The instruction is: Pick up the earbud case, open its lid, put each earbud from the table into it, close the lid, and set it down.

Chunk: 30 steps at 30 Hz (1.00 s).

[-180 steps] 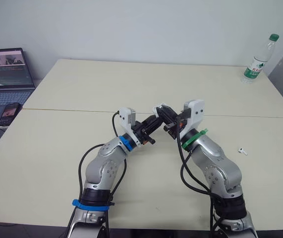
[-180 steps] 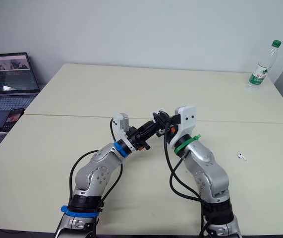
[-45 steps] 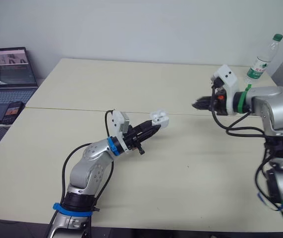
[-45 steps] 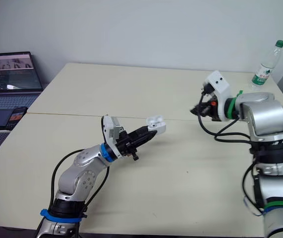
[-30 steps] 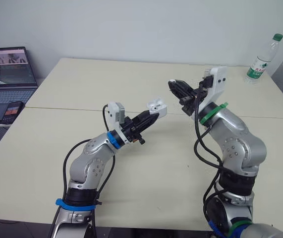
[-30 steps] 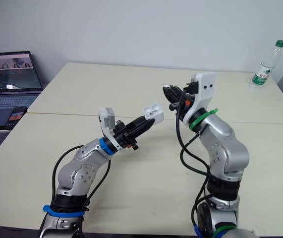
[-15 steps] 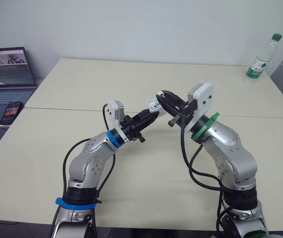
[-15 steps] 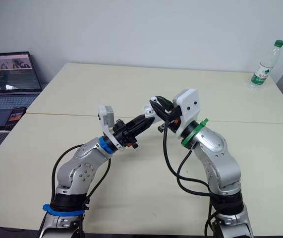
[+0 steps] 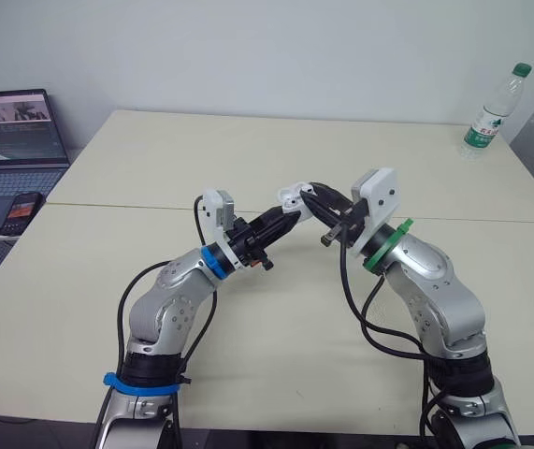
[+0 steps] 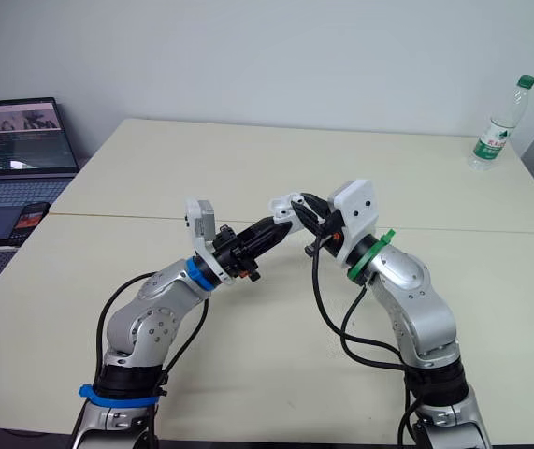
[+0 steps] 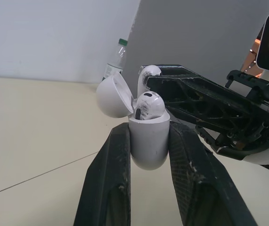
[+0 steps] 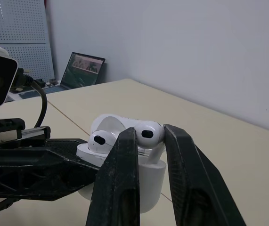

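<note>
My left gripper [image 11: 148, 129] is shut on the white earbud case [image 11: 147, 141], holding it above the table [image 9: 248, 150] with its lid [image 11: 111, 96] hinged open. One white earbud [image 11: 148, 104] sits in the case. My right gripper [image 12: 148, 134] is shut on the second earbud [image 12: 147, 132], holding it right over the case's open top [image 12: 146, 181], its stem pointing down at the free slot beside the seated earbud [image 12: 99, 140]. In the left eye view the two grippers meet at the case [image 9: 293, 195] above the table's middle.
A water bottle [image 9: 491, 110] stands at the table's far right corner. An open laptop [image 9: 14, 131] and a phone [image 9: 16, 213] lie on a lower surface off the table's left edge. A seam [image 9: 136, 208] runs across the tabletop.
My right gripper has swung in from the far right with the earbud and, over the last half second, dropped slightly onto the case's open top. The left gripper has held the case nearly still.
</note>
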### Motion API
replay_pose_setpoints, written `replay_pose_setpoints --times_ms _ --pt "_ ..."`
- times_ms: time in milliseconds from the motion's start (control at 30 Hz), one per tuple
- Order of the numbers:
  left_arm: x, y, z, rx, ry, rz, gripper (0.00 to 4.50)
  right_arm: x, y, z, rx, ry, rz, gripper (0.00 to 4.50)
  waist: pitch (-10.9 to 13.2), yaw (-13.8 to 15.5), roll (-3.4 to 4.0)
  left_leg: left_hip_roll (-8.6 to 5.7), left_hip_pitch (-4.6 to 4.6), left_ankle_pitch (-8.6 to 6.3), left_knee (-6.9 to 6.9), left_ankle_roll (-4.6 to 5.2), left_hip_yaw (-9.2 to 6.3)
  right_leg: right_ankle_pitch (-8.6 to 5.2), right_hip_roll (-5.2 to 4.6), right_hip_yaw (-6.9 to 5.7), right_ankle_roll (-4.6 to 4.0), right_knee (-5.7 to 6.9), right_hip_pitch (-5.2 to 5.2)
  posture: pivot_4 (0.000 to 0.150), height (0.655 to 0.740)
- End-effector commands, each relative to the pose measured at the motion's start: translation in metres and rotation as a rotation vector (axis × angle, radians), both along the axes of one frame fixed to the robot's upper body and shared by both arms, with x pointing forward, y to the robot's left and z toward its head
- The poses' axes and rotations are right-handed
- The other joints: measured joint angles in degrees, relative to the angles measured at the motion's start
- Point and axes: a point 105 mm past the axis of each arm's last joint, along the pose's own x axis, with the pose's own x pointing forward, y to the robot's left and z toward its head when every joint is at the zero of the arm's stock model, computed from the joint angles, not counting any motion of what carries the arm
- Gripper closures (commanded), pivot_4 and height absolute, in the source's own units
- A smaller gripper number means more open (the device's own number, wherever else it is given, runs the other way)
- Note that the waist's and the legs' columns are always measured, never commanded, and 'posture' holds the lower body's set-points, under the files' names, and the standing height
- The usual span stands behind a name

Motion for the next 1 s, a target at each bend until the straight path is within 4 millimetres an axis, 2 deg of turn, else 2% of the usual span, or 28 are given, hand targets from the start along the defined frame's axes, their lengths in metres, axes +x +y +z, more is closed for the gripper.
replay_pose_setpoints --times_ms 33,400,800,1000 --pt "-0.01 -0.005 0.017 -0.007 -0.083 -0.036 3.74 0.001 -0.006 0.004 -0.015 -0.033 -0.03 4.09 0.0 0.0 0.0 0.0 0.0 0.0 0.0 0.0 0.01 0.0 0.0 0.01 0.0 0.0 0.0 0.15 0.74" --pt "-0.01 -0.006 0.017 0.005 -0.096 -0.042 3.74 -0.003 -0.003 -0.011 -0.143 -0.01 0.004 4.09 0.0 0.02 0.0 0.01 0.0 0.0 0.0 0.0 0.01 0.0 0.02 0.02 0.0 0.0 0.0 0.15 0.74" --pt "-0.012 -0.009 0.014 0.028 -0.11 -0.055 3.74 -0.003 -0.002 -0.017 -0.184 0.033 -0.011 4.09 0.0 0.03 0.0 0.0 0.0 0.0 0.0 0.0 0.01 0.0 0.02 0.03 0.0 -0.01 0.0 0.15 0.74" --pt "-0.012 -0.008 0.013 0.031 -0.108 -0.053 3.74 -0.002 -0.004 -0.013 -0.165 0.028 -0.018 1.94 0.0 0.03 0.0 0.0 0.0 0.0 0.0 0.0 0.01 0.0 0.02 0.03 0.0 -0.01 0.0 0.15 0.74"
